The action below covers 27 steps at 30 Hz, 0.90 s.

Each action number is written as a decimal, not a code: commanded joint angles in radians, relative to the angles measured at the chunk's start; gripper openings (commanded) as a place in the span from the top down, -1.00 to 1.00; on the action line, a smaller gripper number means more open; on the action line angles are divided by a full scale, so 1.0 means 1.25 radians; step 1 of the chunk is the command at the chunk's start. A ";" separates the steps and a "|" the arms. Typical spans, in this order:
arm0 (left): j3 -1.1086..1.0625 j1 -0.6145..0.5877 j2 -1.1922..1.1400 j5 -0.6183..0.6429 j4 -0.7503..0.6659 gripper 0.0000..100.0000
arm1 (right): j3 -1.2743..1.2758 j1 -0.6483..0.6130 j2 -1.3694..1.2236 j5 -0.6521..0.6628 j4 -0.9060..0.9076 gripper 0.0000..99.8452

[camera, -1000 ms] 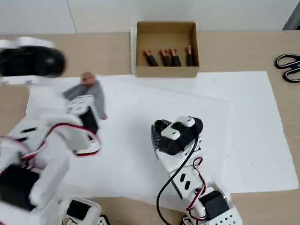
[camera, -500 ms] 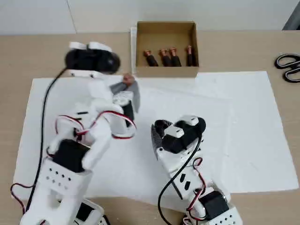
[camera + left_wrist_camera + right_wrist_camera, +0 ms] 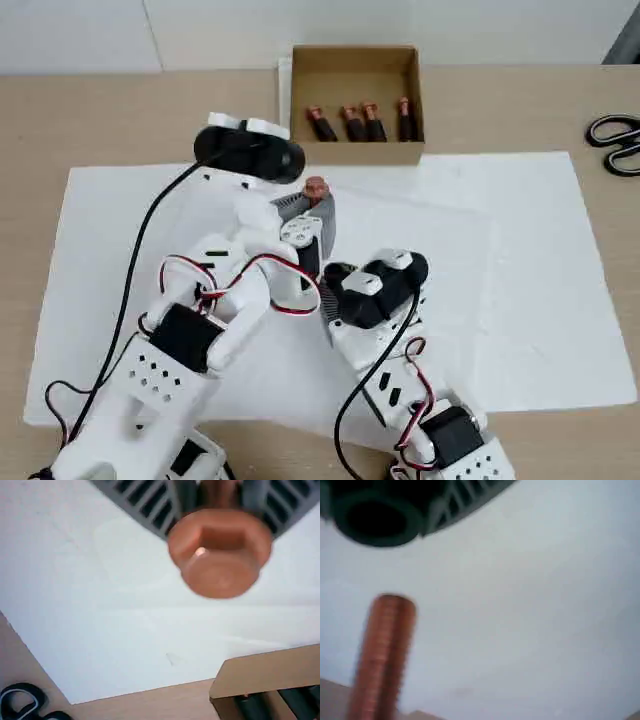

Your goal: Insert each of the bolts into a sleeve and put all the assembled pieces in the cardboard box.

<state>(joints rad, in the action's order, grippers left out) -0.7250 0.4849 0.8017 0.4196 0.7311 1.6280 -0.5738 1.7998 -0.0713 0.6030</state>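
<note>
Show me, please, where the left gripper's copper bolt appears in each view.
High view: copper bolt in the left gripper, short of the cardboard box.
Left wrist view: its head between the grey fingers.
Right wrist view: its threaded shank, near the sleeve.
Shared landmark: the white paper.

1. Blurred in the left wrist view: bolt (image 3: 220, 552), seen head-on, shank hidden behind its own head.
2. Blurred in the right wrist view: sleeve (image 3: 377, 522), cut off by the picture's edge, and the bolt's threaded shank, cut off too.
3. Cut off in the left wrist view: cardboard box (image 3: 265, 672).
4. Cut off in the high and left wrist views: scissors (image 3: 612, 147).
5. Too small to tell in detail: assembled pieces (image 3: 360, 123) in the box.
</note>
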 commanded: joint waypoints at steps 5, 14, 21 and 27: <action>0.001 0.018 0.011 0.000 -0.028 0.99 | -0.005 -0.004 0.010 -0.012 -0.019 0.99; -0.050 0.049 0.028 0.004 -0.080 0.99 | -0.005 -0.002 0.010 -0.012 -0.019 0.99; -0.169 0.032 0.135 0.020 -0.156 0.99 | -0.005 -0.001 0.010 -0.012 -0.019 0.99; -0.193 0.032 0.153 0.021 -0.161 0.99 | -0.005 0.001 0.010 -0.012 -0.019 0.99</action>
<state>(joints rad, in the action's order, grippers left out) -0.9720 0.5309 0.9582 0.4396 0.5577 1.6280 -0.5738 1.7998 -0.0713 0.6030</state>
